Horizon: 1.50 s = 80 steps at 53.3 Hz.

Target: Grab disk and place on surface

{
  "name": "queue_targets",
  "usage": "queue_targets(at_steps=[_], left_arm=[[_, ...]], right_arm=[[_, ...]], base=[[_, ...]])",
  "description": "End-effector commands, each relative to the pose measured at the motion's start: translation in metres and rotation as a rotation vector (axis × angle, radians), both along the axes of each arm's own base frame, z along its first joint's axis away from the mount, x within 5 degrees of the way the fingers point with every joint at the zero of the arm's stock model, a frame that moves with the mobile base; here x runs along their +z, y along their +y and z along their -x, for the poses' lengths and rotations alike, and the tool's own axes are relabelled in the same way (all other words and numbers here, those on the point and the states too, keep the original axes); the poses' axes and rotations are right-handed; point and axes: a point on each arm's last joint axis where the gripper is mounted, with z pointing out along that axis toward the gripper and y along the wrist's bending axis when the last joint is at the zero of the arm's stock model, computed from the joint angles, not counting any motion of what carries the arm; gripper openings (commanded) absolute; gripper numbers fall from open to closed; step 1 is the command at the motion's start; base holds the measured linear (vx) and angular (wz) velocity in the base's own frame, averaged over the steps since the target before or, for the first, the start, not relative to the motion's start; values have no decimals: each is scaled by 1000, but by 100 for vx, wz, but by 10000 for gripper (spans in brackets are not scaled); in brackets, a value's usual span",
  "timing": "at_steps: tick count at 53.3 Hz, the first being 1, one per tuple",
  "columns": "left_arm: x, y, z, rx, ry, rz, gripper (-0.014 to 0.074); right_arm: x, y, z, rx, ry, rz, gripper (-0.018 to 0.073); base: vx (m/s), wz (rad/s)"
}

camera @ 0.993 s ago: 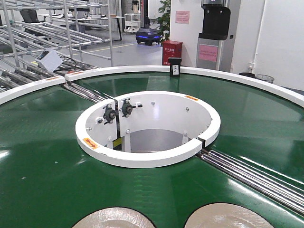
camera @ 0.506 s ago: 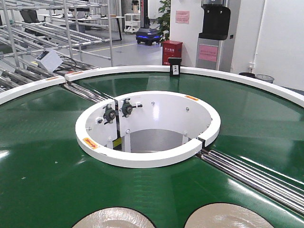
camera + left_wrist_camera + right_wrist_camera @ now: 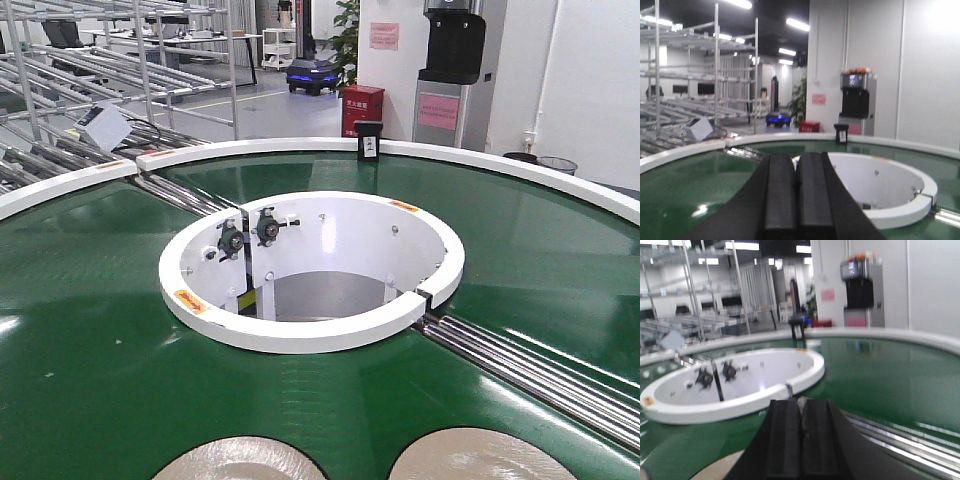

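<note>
Two pale beige disks lie on the green conveyor belt (image 3: 90,330) at the near edge of the front view, the left disk (image 3: 240,460) and the right disk (image 3: 480,455), both cut off by the frame. My left gripper (image 3: 796,162) is shut with nothing between its black pads and hovers over the belt, facing the white ring. My right gripper (image 3: 801,407) is also shut and empty, and a beige disk edge (image 3: 715,470) shows just below and left of it. The dark metal tabletop is out of view.
A white ring wall (image 3: 300,335) surrounds the open hole in the belt's middle. Steel rollers (image 3: 540,370) cross the belt at right. A white outer rim (image 3: 250,148) carries a small black box (image 3: 368,142). Metal racks (image 3: 90,60) stand beyond.
</note>
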Motion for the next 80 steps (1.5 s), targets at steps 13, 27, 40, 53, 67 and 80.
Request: queue_targets(at_steps=[13, 27, 40, 53, 67, 80], left_arm=[[50, -3, -69, 5, 204, -47, 94], [6, -7, -139, 2, 522, 1, 341], [-36, -11, -179, 1, 734, 111, 613], [-55, -30, -213, -121, 990, 153, 514], [-70, -50, -257, -436, 1160, 79, 430], [-100, -58, -274, -550, 1281, 75, 433]], right_arm=[[60, 0, -48, -8, 191, 32, 3], [38, 1, -83, -6, 370, 28, 134], [33, 1, -89, -5, 403, 29, 412], [33, 1, -89, -6, 400, 35, 584], [33, 1, -89, -6, 400, 36, 585], [33, 1, -89, -6, 404, 36, 585]], base=[[0, 0], [0, 0], [0, 0], [0, 0], [0, 0], [0, 0]])
